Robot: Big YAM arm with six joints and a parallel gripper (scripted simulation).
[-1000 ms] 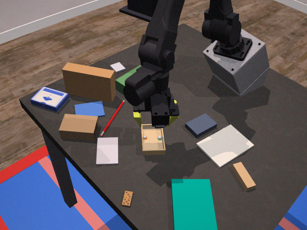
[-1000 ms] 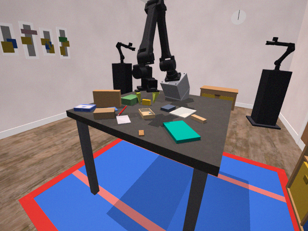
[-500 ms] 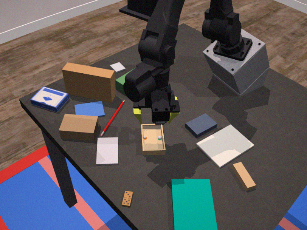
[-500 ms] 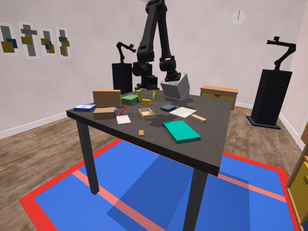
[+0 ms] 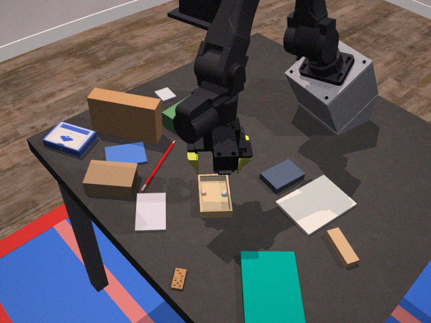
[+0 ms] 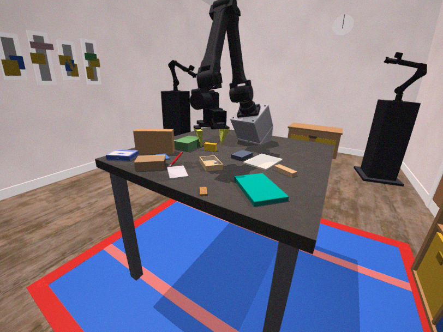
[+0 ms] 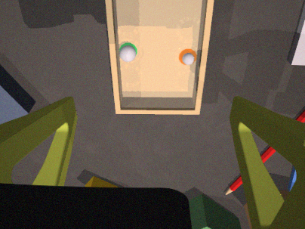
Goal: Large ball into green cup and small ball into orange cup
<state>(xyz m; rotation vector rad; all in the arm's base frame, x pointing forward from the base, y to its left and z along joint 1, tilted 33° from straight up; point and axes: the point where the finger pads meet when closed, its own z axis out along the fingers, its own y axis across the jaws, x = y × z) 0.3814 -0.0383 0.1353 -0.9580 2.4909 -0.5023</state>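
The wooden puzzle [image 5: 214, 196] lies flat on the dark table, a shallow open-topped tray under a clear cover; it also shows in the exterior view [image 6: 211, 162] and the wrist view [image 7: 158, 48]. In the wrist view the large ball [image 7: 127, 53] sits in the green cup and the small ball sits in the orange cup. My gripper [image 5: 219, 164] hangs above the table just behind the puzzle's far end, apart from it. Its yellow-green fingers stand wide open with nothing between them.
A red pencil [image 5: 157, 165] and a white sheet [image 5: 151, 211] lie left of the puzzle. A grey-blue block [image 5: 282, 175] and a white tile [image 5: 316, 203] lie to its right. A teal book [image 5: 271, 285] lies in front. A green block [image 5: 172, 113] and a small yellow block [image 6: 210, 146] sit under the arm.
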